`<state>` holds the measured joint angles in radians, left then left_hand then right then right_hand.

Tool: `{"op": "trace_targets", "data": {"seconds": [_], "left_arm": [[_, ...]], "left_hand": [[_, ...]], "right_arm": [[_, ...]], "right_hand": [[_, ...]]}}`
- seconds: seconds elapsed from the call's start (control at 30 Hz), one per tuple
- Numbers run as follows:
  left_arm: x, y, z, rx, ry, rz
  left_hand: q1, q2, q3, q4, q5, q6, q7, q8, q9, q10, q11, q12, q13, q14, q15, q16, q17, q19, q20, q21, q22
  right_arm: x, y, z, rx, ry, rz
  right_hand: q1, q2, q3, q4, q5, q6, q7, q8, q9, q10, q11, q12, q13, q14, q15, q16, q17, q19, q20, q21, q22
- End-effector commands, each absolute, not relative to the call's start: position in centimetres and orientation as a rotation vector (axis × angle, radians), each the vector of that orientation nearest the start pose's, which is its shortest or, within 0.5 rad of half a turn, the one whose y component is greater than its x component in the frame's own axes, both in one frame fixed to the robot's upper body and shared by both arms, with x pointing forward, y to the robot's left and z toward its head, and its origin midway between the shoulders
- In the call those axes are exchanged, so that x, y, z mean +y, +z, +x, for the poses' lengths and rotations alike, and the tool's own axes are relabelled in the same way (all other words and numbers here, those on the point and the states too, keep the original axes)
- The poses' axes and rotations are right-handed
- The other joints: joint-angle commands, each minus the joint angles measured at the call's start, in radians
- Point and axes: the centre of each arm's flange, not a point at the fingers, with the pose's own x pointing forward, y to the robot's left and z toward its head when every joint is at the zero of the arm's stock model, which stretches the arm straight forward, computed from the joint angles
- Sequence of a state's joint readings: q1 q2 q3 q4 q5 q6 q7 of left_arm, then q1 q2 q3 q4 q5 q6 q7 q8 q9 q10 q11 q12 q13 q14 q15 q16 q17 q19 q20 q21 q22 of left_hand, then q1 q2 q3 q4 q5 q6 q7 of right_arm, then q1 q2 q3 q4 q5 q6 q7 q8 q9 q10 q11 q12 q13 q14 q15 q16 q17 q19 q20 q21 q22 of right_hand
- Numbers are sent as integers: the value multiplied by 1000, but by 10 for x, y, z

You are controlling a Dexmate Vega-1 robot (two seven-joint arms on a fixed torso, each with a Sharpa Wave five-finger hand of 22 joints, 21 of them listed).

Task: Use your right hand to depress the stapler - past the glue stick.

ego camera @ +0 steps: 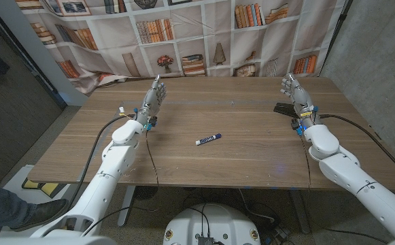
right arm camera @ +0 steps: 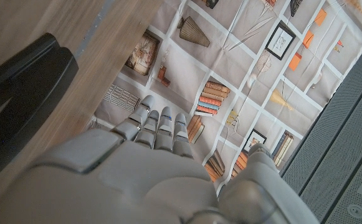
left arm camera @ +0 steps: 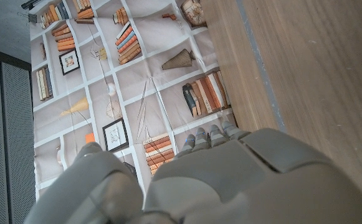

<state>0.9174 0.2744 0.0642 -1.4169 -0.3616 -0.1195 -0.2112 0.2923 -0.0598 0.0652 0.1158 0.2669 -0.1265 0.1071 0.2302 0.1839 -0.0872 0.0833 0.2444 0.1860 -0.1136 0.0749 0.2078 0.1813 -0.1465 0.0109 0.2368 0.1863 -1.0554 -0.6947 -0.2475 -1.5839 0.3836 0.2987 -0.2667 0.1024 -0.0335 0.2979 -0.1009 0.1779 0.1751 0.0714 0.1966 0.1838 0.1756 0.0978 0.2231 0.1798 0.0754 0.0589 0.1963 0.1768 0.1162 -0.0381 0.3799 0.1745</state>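
Glue stick: small white-and-blue plastic tube (ego camera: 207, 139) – desk's middle, toward the near edge.
Stapler: flat black stapler (ego camera: 284, 109) – near the desk's right edge, just beside the hand.
Right hand: right hand (ego camera: 295, 92) raised, fingers apart, empty.
Advice: come over the top, press straight down.

A black plastic stapler (ego camera: 283, 108) lies on the brown wood-grain table (ego camera: 238, 160) — well away from a blue-and-white glue stick (ego camera: 208, 139). Pale grey robot hands (ego camera: 152, 99); the bookshelf-printed backdrop cloth (ego camera: 204, 41) — white with orange spines.

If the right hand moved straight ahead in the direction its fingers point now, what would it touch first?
Probably nothing: the right hand points up and toward the far backdrop. The stapler lies beside it, apparently outside that line.
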Motion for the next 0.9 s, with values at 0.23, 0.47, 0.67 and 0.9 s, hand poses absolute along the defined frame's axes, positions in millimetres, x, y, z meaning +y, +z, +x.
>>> {"op": "trace_targets", "data": {"seconds": [0.23, 0.47, 0.67, 0.9], "left_arm": [[284, -17, 637, -621, -257, -33], [285, -19, 634, -621, -251, -33], [284, -21, 634, -614, -253, -32], [276, -21, 634, -608, -257, -29]], "left_hand": [[12, 6, 2, -9, 3, 10, 0, 1, 3, 18, -3, 5, 2, 18, -3, 7, 3, 18, 2, 7, -2], [15, 9, 3, -10, 3, 13, -2, 0, 3, 22, -1, 4, 2, 22, -5, 6, 2, 18, 3, 6, -2], [18, 11, 3, -11, 3, 19, -3, 1, 3, 27, -3, 4, 2, 26, -6, 5, 2, 23, 2, 6, -2], [22, 14, 3, -13, 2, 25, -6, 0, 3, 32, -4, 2, 2, 33, -5, 5, 2, 24, 2, 5, -2]], "right_arm": [[-360, -10, 564, -711, -141, -380], [-366, -6, 558, -706, -168, -445], [-373, -4, 557, -707, -180, -491], [-380, -2, 560, -730, -165, -497]], "right_hand": [[12, -3, -1, -2, 6, 12, 1, 6, 3, 10, -1, 7, 5, 8, -2, 1, 3, 14, -32, -4, 5], [35, 37, 19, -5, 9, 19, -1, 7, 4, 13, 1, 5, 5, 7, -3, -2, 3, 15, -31, -13, 4], [29, 22, 9, -7, 5, 30, -7, 9, 4, 25, -5, 9, 5, 16, -5, 1, 4, 21, -33, -16, 4], [24, 19, 2, -6, 5, 45, -8, 11, 4, 54, -10, 16, 6, 51, -12, 9, 6, 48, -39, -17, 5]]}}
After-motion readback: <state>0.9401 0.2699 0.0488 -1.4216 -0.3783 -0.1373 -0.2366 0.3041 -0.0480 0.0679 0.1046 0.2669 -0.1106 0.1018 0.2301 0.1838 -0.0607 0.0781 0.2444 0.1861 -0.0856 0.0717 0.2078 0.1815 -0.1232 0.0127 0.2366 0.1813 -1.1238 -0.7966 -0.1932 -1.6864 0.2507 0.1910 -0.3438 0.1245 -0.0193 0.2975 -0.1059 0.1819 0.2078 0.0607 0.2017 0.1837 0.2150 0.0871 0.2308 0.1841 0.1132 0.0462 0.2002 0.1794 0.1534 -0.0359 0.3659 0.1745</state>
